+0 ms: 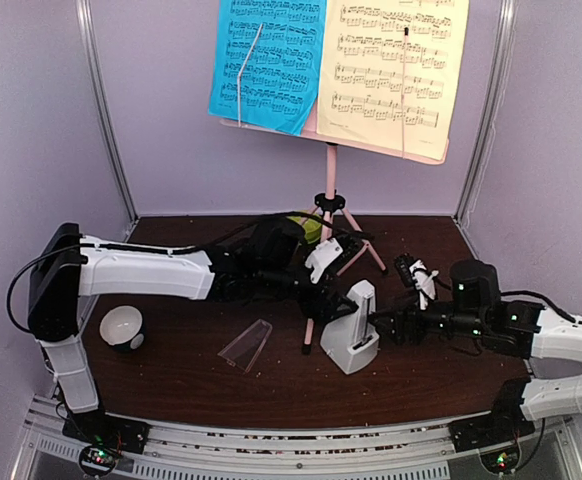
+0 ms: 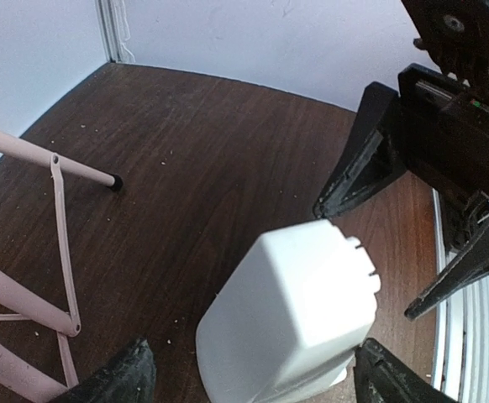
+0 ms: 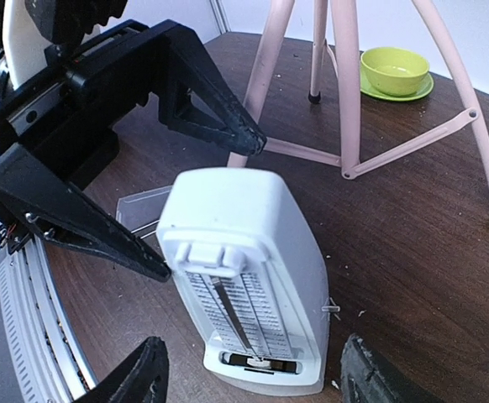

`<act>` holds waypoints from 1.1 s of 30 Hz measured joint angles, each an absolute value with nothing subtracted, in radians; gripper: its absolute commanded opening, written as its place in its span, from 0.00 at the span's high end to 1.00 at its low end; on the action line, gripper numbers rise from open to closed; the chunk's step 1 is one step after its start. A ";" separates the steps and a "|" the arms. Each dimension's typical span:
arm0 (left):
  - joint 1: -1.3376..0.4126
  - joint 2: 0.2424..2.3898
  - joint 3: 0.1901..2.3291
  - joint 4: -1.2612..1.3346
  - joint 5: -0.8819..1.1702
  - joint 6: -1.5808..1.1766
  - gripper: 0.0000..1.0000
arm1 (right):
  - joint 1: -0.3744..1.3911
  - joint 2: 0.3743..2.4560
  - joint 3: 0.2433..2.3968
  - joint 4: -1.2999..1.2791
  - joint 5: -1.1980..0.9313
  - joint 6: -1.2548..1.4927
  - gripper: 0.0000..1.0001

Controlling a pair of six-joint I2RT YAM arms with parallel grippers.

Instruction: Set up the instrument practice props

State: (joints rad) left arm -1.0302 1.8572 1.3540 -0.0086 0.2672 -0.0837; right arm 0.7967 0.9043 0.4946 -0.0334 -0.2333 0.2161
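Both arm bases sit nearest the overhead camera. Just past them the white pyramid metronome [image 1: 352,340] stands upright on the dark wood bench [image 1: 441,385], and its clear cover [image 1: 246,347] lies flat off to its left, well apart. The left arm [image 1: 151,272] and right arm [image 1: 501,322] reach in from either side and meet at the metronome. Behind is the pink music stand [image 1: 329,180], with a blue sheet [image 1: 266,60] and a pale-yellow sheet [image 1: 391,65] side by side on its desk. A small white bowl [image 1: 121,326] sits near the left arm's base.

Left wrist cam: the left jaws are spread wide, with a finger [image 2: 123,378] on each side of the metronome's top and nothing gripped. Can't tell if a pad touches it. The right jaws face in from the other side, also splayed.

Right wrist cam: the right jaws are wide open too, tips near the metronome's top, holding nothing. The pendulum face points at this camera. A green cup and saucer [image 3: 396,71] sit beyond the stand's legs.
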 measured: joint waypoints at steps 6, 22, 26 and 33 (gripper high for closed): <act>-1.053 1.865 1.354 0.023 0.217 -0.146 0.02 | 0.794 0.890 0.470 -0.048 -0.208 0.216 0.29; -1.064 1.873 1.348 0.047 0.229 -0.107 0.41 | 0.794 0.915 0.471 -0.064 -0.204 0.208 0.28; -1.059 1.873 1.347 0.033 0.304 -0.026 0.59 | 0.794 0.936 0.472 -0.050 -0.219 0.206 0.25; -1.024 1.870 1.348 0.012 0.397 0.080 0.67 | 0.793 1.007 0.505 -0.025 -0.260 0.197 0.23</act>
State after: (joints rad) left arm -1.0245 1.8698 1.3479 0.0124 0.3973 0.0799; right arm 0.7925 1.0073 0.5049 -0.0246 -0.2596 0.1967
